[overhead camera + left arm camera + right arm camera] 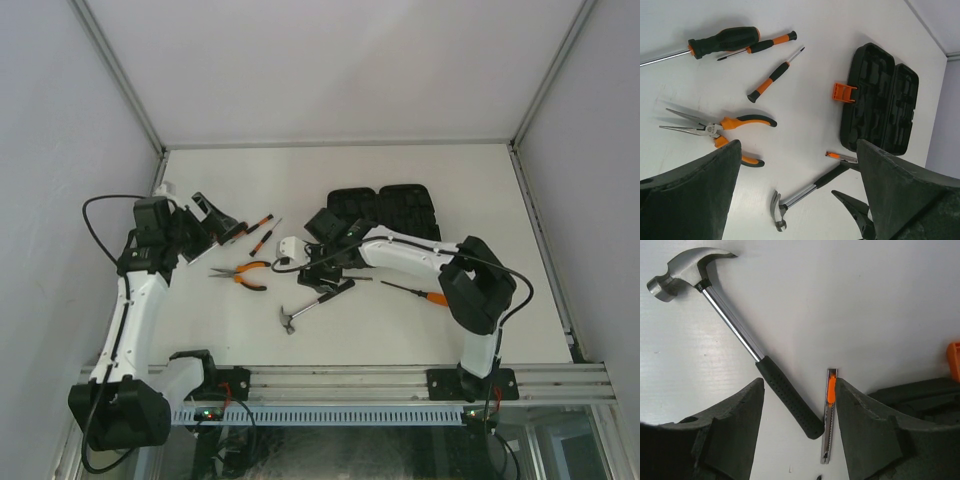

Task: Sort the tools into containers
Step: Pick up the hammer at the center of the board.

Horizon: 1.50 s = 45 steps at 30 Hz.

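Note:
The black tool case (385, 210) lies open at the table's middle back, its orange latch (844, 92) towards the left. My right gripper (325, 265) is open just above the black-handled hammer (315, 303). In the right wrist view the gripper (799, 381) straddles the hammer's handle (790, 395) and a small orange-slider knife (829, 415). My left gripper (215, 218) is open and empty, raised at the left. Orange-handled pliers (240, 272) and two thin screwdrivers (262, 232) lie beside it. Another screwdriver (415, 291) lies at the right.
The left wrist view shows the pliers (715, 131), a thick black screwdriver (725, 41), two thin ones (775, 75), the hammer (805, 192) and the case (880, 107). White walls enclose the table on three sides.

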### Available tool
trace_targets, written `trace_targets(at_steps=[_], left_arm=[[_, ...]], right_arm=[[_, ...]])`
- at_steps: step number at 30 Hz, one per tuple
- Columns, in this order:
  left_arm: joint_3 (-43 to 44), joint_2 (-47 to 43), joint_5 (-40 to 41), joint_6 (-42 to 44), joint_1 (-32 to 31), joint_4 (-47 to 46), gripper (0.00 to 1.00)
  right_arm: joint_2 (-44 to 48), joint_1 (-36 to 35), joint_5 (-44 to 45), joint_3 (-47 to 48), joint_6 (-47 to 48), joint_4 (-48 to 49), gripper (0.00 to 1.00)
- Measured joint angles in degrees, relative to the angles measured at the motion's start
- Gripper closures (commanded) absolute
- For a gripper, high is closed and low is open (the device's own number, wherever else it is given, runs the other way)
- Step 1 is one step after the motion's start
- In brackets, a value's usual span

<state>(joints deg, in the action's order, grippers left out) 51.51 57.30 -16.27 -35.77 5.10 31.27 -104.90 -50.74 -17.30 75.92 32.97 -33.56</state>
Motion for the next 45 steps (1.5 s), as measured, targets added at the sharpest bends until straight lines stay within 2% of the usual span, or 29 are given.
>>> trace_targets(at_steps=[11, 22, 33, 36, 41, 45], left_arm=[[-0.2, 2.0, -0.7, 0.4, 0.7, -0.4, 0.01], [-0.2, 2.0, -1.0, 0.4, 0.9, -0.7, 0.02], [-1.3, 3.0, -2.0, 0.4, 1.5, -1.0, 0.02], [-1.3, 3.5, -2.1, 0.4, 1.5, -1.3, 0.03], [-1.3, 3.9, -2.1, 0.4, 1.7, -1.7, 0.04], [-1.3, 3.9, -2.1, 0.4, 1.8, -1.6, 0.04]], right_arm=[[-8.3, 0.0, -2.8, 7.4, 3.3, -6.4, 0.46], [-9.7, 0.0, -4.1, 7.5, 3.8, -10.0, 0.47], [-11.9, -0.2, -2.9, 8.0, 3.7, -10.1, 0.54], [-11.9, -0.3, -2.7, 8.0, 3.6, -10.2, 0.58], [-12.0, -0.3, -2.2, 8.0, 3.1, -10.8, 0.73], [-11.9, -0.3, -1.8, 7.9, 1.9, -10.9, 0.79]])
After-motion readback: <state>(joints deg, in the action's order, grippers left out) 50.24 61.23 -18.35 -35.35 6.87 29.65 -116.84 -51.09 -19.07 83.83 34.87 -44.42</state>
